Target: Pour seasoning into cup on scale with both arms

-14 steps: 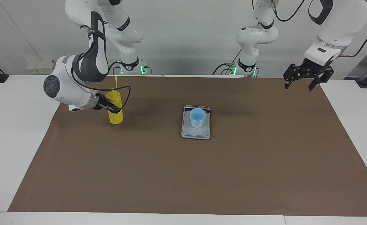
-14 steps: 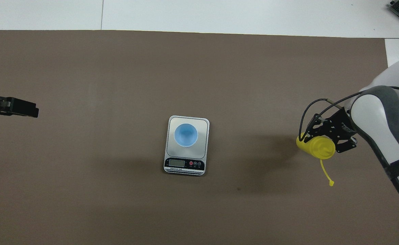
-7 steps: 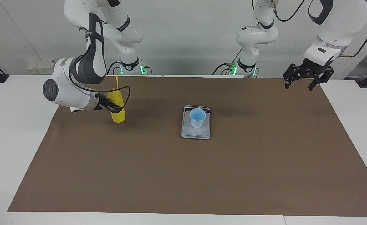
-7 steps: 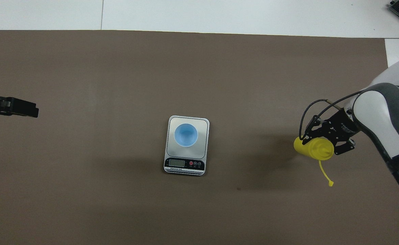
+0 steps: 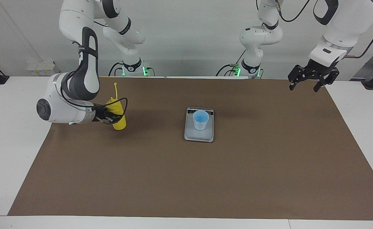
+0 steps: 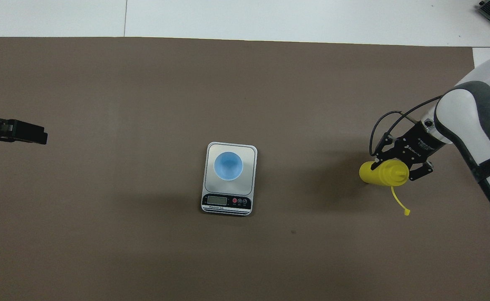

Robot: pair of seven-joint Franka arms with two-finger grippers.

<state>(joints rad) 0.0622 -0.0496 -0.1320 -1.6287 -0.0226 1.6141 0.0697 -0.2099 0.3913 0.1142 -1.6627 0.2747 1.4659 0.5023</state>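
Yellow plastic in its grip, the right hand [image 5: 111, 115] clasps the seasoning [image 5: 117, 114] side-on around the middle of the bottle, toward the right arm's end of the desk [image 5: 13, 133]. The bottle leans slightly, its base at or just above the brown mat [image 5: 186, 178]; which of the two cannot be told. Its thin tethered cap strap [image 5: 116, 90] sticks up loose from the nozzle. Well apart from it, at the middle of the mat, the cup [image 5: 201, 120] stands upright on the scale [image 5: 199, 135], whose dark display strip faces the robots.

The left hand [image 5: 307, 81] waits with its fingers spread, up in the air over the mat's edge at the left arm's end.

The step in hand appears to be setting the bottle down on the mat. Done well, it would come upright and be let go only once its base is flat on the mat, with the strap kept clear of the fingers. The soft cylinder will likely yield to a firm squeeze, and the light, tapered, translucent blue cup could topple if nudged. The scale's pale platform looks smooth and flat.
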